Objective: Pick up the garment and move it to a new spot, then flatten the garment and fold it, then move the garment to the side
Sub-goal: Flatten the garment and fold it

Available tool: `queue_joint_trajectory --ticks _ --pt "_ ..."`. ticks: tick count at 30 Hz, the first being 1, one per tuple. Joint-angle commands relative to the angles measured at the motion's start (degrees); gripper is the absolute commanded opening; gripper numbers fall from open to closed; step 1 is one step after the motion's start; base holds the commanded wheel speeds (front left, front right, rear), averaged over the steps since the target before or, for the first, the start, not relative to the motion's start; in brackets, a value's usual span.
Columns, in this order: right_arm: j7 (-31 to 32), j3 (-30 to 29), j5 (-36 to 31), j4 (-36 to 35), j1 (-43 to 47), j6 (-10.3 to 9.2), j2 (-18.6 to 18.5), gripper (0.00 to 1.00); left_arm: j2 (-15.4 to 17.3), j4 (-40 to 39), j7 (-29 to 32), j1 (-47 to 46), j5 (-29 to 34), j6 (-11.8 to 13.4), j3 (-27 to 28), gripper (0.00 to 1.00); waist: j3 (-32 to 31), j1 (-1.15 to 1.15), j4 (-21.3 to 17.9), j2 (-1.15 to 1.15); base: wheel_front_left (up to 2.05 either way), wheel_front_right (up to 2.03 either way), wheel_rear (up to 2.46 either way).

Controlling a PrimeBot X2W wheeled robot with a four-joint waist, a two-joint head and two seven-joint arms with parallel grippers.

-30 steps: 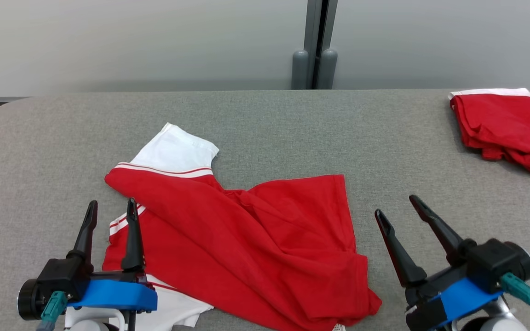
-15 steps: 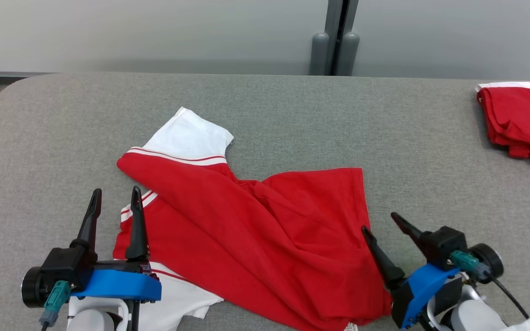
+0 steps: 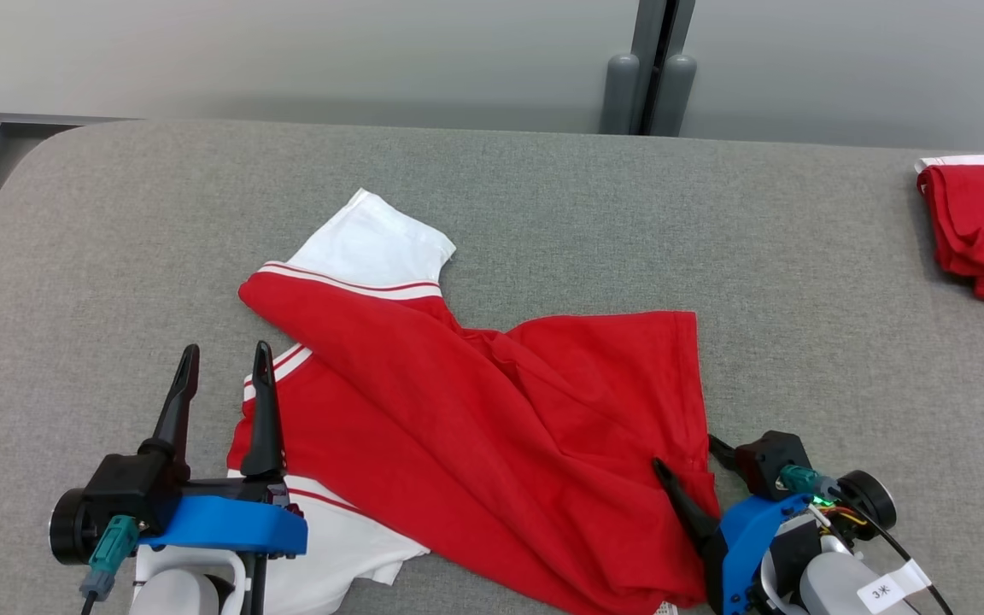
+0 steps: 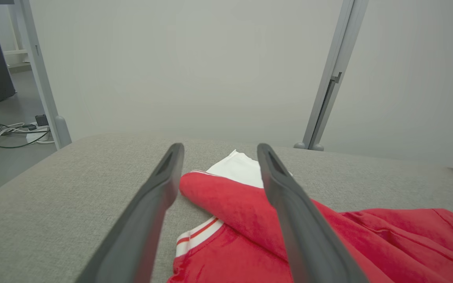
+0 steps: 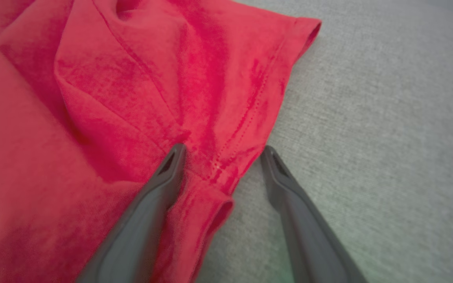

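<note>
The right gripper [image 3: 685, 453] has dropped to the shirt [image 3: 475, 427] hem, jaws apart (straddling its edge). The left gripper [image 3: 227, 347] hovers, fingers spread.

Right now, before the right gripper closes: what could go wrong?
Right gripper straddles the bunched hem of the shirt: closing may pinch several layers, or only a thin edge that slips. Left gripper is open, holding nothing: a one-sided lift would likely drag and twist the shirt further.

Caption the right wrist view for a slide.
Open right gripper straddles the hemmed edge of the crumpled red garment on the grey table.
</note>
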Motion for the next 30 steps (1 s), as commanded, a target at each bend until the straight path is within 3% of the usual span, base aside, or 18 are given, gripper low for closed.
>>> queue_joint_trajectory --ticks 1,2,3,12,19,25,29,30 --pt "0.5 1.0 0.3 1.5 -0.3 0.03 0.3 0.95 0.0 0.1 -0.2 -0.6 -0.1 0.2 -0.1 1.0 0.0 0.01 0.0 0.0 0.0 0.0 0.0" --pt "0.4 1.7 0.8 2.1 -0.4 0.05 0.3 0.27 0.0 0.1 -0.2 -0.5 -0.1 0.3 -0.1 1.0 0.0 0.01 0.0 0.0 0.0 0.0 0.0" --pt "-0.2 2.2 1.4 2.4 -0.6 0.06 0.4 0.0 0.0 0.0 -0.2 -0.5 -0.1 0.3 0.0 1.0 -0.1 0.01 -0.1 0.0 0.0 0.0 0.0" --pt "-7.2 -1.0 5.9 -0.1 -7.1 0.02 -1.4 0.0 0.0 -0.3 -0.2 -0.5 -0.4 0.6 -0.3 1.0 0.2 0.01 -0.4 0.0 0.0 0.0 0.0" --pt "-6.2 -5.4 7.0 -2.7 -15.9 0.02 -4.5 0.0 0.0 -0.3 -0.2 -1.6 -0.7 0.5 -1.1 1.0 1.9 0.01 0.4 0.0 0.0 0.0 0.0" --pt "-4.3 -7.8 6.7 2.6 -24.0 0.02 -6.5 0.0 0.0 0.2 -0.2 -3.3 -1.6 0.5 -2.2 1.0 3.8 0.01 2.5 0.0 0.0 0.0 0.0" --pt "-4.5 -8.5 6.3 9.3 -28.5 0.02 -5.6 0.0 0.0 0.3 -0.2 -4.1 -2.1 0.8 -2.9 1.0 4.8 0.01 3.6 0.0 0.0 0.0 0.0" --pt "-4.8 -8.4 5.9 11.0 -29.4 0.02 -5.4 0.05 0.0 0.4 -0.2 -4.2 -2.2 0.8 -3.1 1.0 4.9 0.01 3.8 0.0 0.0 0.0 0.0"
